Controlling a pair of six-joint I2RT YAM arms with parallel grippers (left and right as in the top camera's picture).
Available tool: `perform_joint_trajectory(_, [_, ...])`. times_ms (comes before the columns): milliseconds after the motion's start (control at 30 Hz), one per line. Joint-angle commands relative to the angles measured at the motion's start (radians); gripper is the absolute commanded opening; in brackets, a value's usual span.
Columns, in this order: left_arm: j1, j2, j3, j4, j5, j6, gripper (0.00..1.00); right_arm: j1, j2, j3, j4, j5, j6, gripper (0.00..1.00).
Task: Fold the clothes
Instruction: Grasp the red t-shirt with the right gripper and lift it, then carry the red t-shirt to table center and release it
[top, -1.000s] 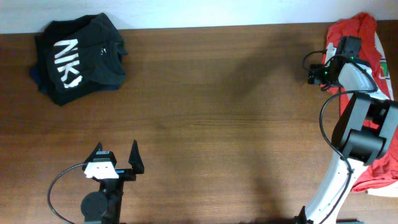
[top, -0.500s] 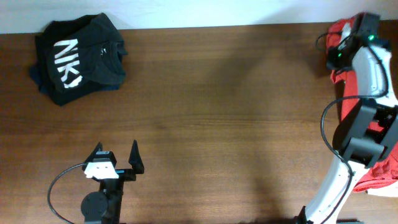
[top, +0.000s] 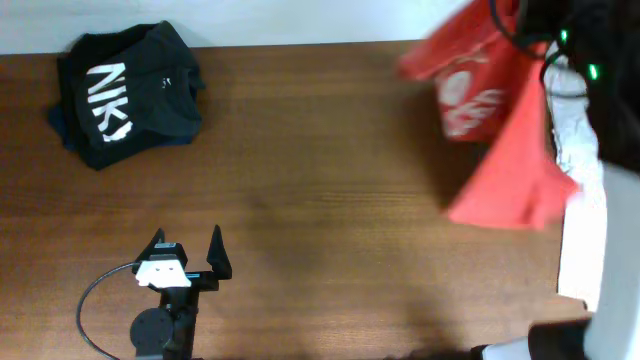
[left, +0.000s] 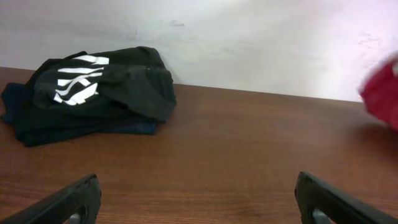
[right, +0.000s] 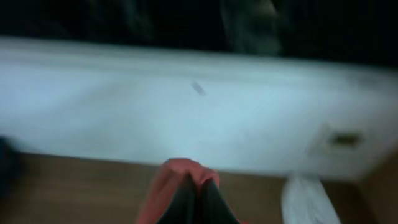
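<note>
My right gripper (right: 198, 186) pinches the T-shirt (top: 500, 150), which hangs below it over the desk's (top: 330, 180) right end (left gripper (top: 187, 255) gapes empty, well apart).

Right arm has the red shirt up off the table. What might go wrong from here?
1. The right gripper pinches only a small fold of the red shirt, so it may slip free.
2. The shirt hangs bunched, so it may land crumpled on the table and need spreading.
3. The left gripper sits open, far from it, unable to help yet.
</note>
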Motion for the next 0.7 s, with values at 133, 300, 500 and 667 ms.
perform_joint_trajectory(133, [-0.006, -0.005, -0.006, -0.001, 0.000, 0.013, 0.99, 0.411, 0.145, 0.014, 0.003, -0.159, 0.163, 0.04])
perform_joint_trajectory(300, [-0.006, -0.005, -0.006, -0.001, 0.000, 0.013, 0.99, 0.596, 0.401, 0.014, 0.006, -0.158, 0.182, 0.04])
perform_joint_trajectory(500, [-0.006, -0.005, -0.006, -0.001, 0.000, 0.013, 0.99, 0.615, 0.449, 0.014, -0.053, -0.158, 0.240, 0.05])
perform_joint_trajectory(667, [-0.006, -0.005, -0.006, -0.001, 0.000, 0.013, 0.99, 0.645, 0.449, 0.014, -0.170, -0.204, 0.240, 0.04])
